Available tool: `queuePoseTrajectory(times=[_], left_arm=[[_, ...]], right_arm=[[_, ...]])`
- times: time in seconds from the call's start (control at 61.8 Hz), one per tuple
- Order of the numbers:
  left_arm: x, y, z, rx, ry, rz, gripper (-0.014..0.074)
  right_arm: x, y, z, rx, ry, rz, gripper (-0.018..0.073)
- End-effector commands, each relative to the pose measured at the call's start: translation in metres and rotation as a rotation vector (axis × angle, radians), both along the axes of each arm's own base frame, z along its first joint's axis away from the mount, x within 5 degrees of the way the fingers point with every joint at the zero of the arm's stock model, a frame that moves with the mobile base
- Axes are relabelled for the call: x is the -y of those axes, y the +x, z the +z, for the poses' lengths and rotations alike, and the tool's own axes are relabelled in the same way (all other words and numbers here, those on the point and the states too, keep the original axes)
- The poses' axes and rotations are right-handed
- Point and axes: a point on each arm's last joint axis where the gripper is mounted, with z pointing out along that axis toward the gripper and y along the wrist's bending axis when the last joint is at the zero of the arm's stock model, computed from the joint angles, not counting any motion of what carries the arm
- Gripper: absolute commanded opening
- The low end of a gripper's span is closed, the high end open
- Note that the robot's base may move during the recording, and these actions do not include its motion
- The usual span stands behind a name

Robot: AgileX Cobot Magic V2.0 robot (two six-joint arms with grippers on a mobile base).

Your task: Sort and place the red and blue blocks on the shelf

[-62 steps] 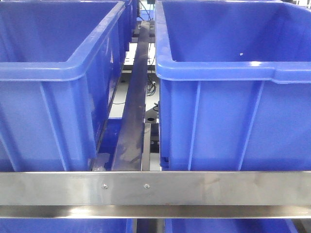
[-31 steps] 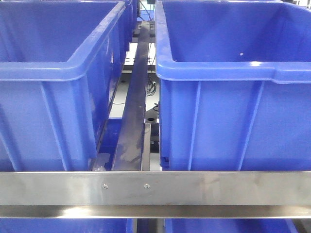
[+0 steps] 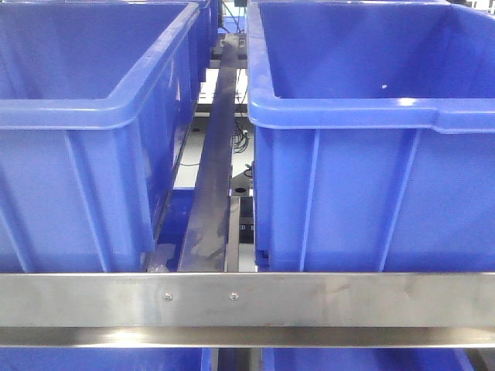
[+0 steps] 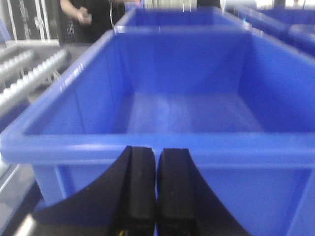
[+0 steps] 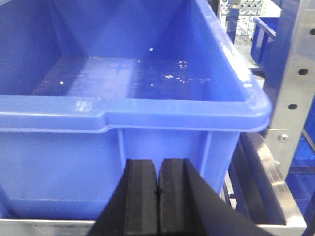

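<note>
Left bin (image 3: 85, 116) and right bin (image 3: 371, 139), both large blue plastic, sit side by side on the shelf (image 3: 247, 300), with a dark steel divider rail (image 3: 213, 193) running between them, front to back.

Left gripper (image 4: 156, 189): fingers pressed together, nothing between them. It sits just outside the near rim of a blue bin (image 4: 147, 147), facing its front wall. Floor of that bin looks bare, though the frame is blurred. White roller tracks (image 4: 27, 78) at far left; a person (image 4: 93, 17) stands beyond.

Right gripper (image 5: 157, 196): fingers clenched together as well, holding nothing, low against the front wall of its bin (image 5: 147, 118). Bin floor shows only pale specks.

Red and blue blocks: not visible in any view. Cannot tell which way they lie from either gripper, nor which arm is nearer.

Front view alone shows both bins and the front rail with its two screws (image 3: 199, 296). Only the right wrist view shows the perforated upright post (image 5: 295, 83) of the rack.
</note>
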Motion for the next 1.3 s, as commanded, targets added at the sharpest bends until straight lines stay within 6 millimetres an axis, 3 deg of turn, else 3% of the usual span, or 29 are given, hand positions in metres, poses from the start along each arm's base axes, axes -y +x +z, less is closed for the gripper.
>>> queuePoseTrajectory(times=[0.0, 1.279], left_arm=[[-0.0008, -0.0008, -0.0004, 0.073, -0.005, 0.008, 0.0122], [-0.0008, -0.0007, -0.0006, 0.071, -0.005, 0.008, 0.0122]], right_arm=[[0.0009, -0.0027, 0.0168, 0.125, 0.002, -0.01, 0.0068], [0.0008, -0.0027, 0.0166, 0.124, 0.002, -0.009, 0.0068]])
